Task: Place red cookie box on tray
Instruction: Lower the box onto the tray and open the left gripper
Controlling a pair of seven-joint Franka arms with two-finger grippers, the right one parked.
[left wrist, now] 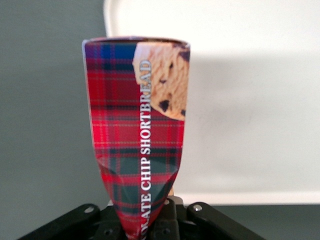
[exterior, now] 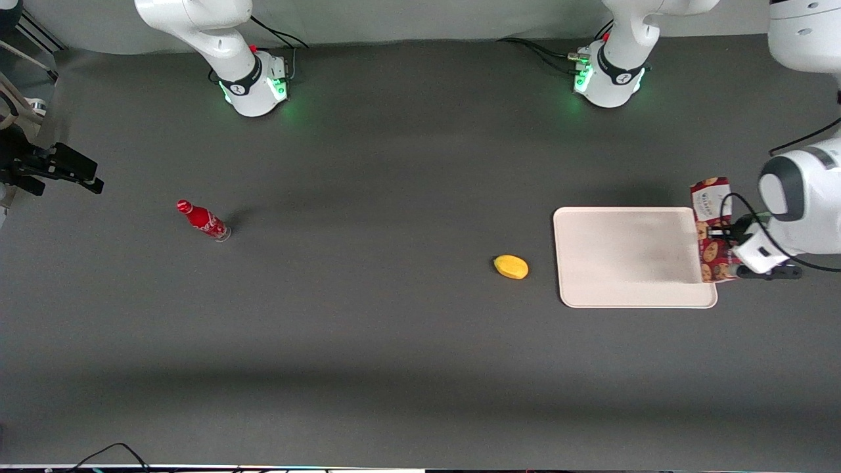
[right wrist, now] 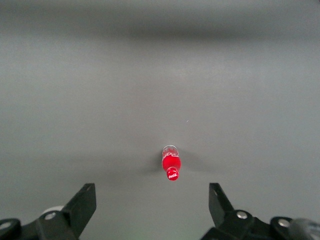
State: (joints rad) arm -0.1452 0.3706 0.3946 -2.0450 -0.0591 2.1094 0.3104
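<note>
We are seeing gripper (exterior: 717,232) pinching red cookie box (exterior: 711,226), box crumpling between fingers, overlapping edge of tray (exterior: 631,299).

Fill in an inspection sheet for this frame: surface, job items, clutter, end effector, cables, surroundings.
Surface: dark grey table, no spills seen.
Job's things: red cookie box at the tray's edge toward the working arm's end, overlapping the rim in the front view, pinched and creased at its gripped end in the left wrist view; whether it rests on the tray cannot be told. Tray holds nothing else.
Clutter: yellow fruit-like object beside the tray; red soda bottle upright toward the parked arm's end.
End effector: left end effector shut on the box.
Cables: black cable looping along the working arm's wrist; cables at the arm bases.
Surroundings: pale backdrop at the table's edge by the arm bases.
</note>
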